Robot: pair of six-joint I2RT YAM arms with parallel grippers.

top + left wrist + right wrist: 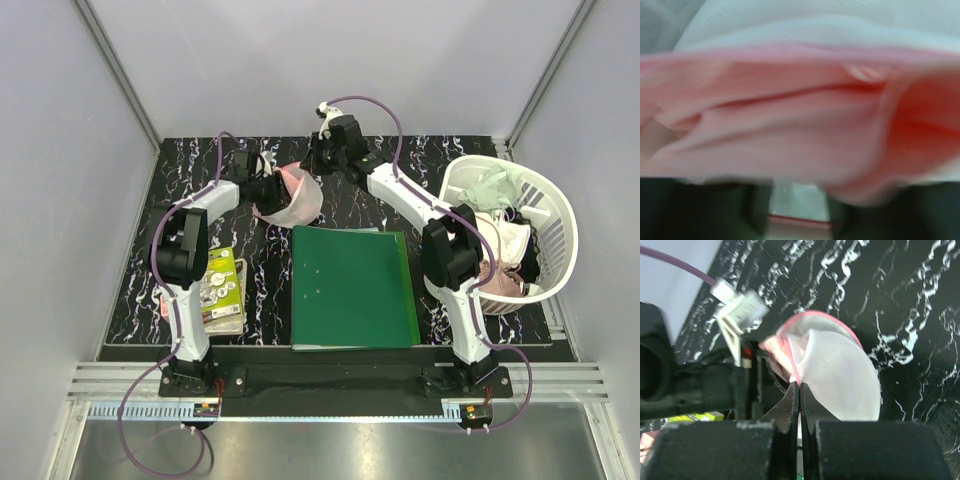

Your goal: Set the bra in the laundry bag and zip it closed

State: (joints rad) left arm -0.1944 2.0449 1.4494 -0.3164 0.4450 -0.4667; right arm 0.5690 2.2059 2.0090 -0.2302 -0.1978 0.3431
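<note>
A black marble-patterned table [180,170] with white veins stands between plain grey walls [300,60]. A green folder [352,288] lies near the middle, and a booklet [222,290] lies near left, its print too small to read. A white slatted basket [565,215] of garments sits at the right. The laundry bag [295,198] is held up over the far middle. The right gripper [799,390] has its jaws pressed together, pinching the bag's pink rim. The left gripper [265,190] is at the bag's left side with its fingers apart, but I cannot tell whether it grips.
</note>
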